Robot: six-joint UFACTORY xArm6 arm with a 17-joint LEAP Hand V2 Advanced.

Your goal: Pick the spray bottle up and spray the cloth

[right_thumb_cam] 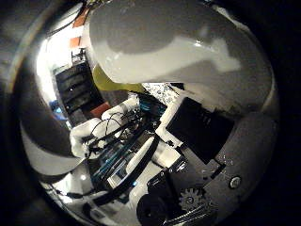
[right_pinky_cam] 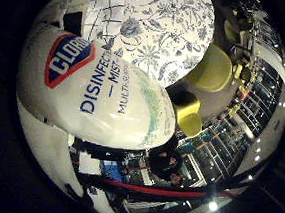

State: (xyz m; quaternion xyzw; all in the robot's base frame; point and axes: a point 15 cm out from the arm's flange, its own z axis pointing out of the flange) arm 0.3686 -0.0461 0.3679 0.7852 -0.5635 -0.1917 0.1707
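The spray bottle (right_pinky_cam: 98, 97) is white with blue print and a red-and-blue badge. It fills much of the little finger side view, tight against my palm. Its smooth white body (right_thumb_cam: 178, 47) also spans the thumb side view. My right hand (right_thumb_cam: 202, 141) shows black and white finger parts and a gear curled in beside the bottle, so it is shut on it. Beyond the bottle lies the cloth (right_pinky_cam: 164, 33), white with a blue floral print and a checked patch. A strip of it (right_thumb_cam: 160, 89) shows past the fingers. The bottle's nozzle is hidden.
Two yellow-green chairs (right_pinky_cam: 213, 67) (right_pinky_cam: 189, 118) stand on the floor beside the patterned surface. Rows of shelving (right_pinky_cam: 241, 130) run along the room behind them. Dark shelves (right_thumb_cam: 75, 89) and a cluttered bench with white equipment (right_thumb_cam: 94, 132) lie on the other side.
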